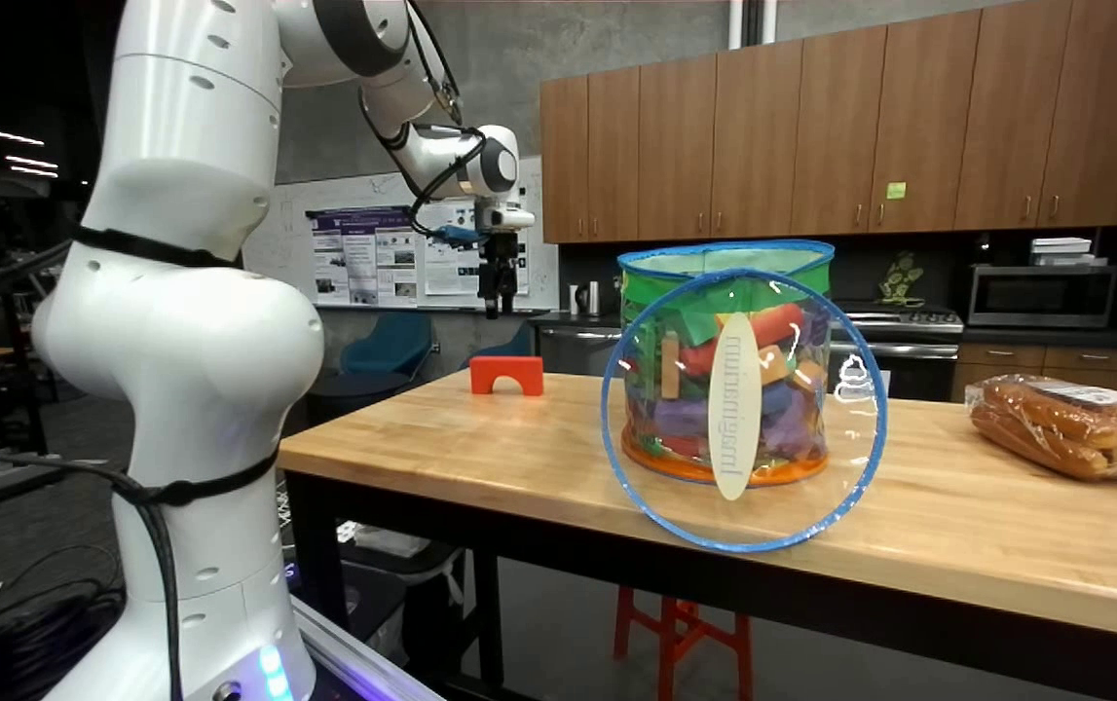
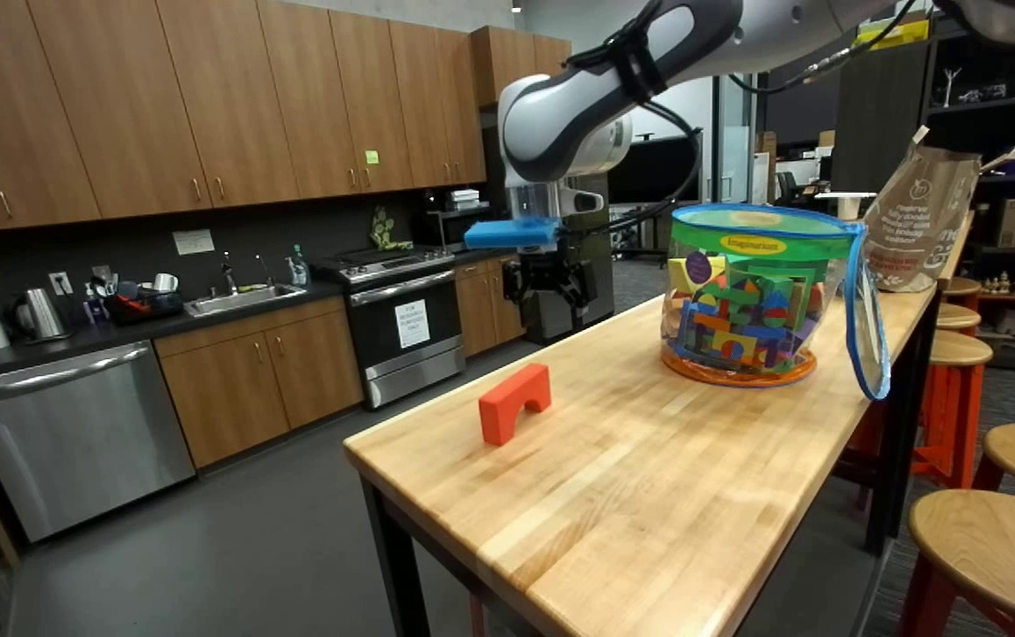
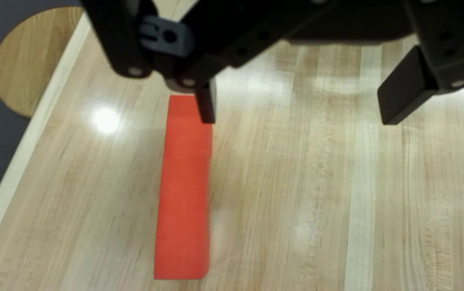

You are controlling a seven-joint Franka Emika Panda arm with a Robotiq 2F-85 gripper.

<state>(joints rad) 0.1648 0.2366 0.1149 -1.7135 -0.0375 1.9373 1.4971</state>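
A red arch-shaped block (image 1: 507, 375) stands on the wooden table, its opening facing down, in both exterior views. From above, in the wrist view, the red block (image 3: 183, 194) shows as a long strip left of centre. My gripper (image 3: 302, 111) comes in from the top of that view, its fingers wide apart with only tabletop seen between them. The left finger overlaps the block's upper end in the picture. In an exterior view the gripper (image 2: 553, 296) hangs well above the table and the block, touching nothing.
A clear zip bin (image 2: 737, 310) full of coloured blocks stands on the table (image 2: 613, 495), its round lid (image 1: 801, 497) hanging open. Bagged bread (image 1: 1069, 424) and a paper bag (image 2: 918, 217) are further along. Stools (image 2: 994, 540) stand beside the table.
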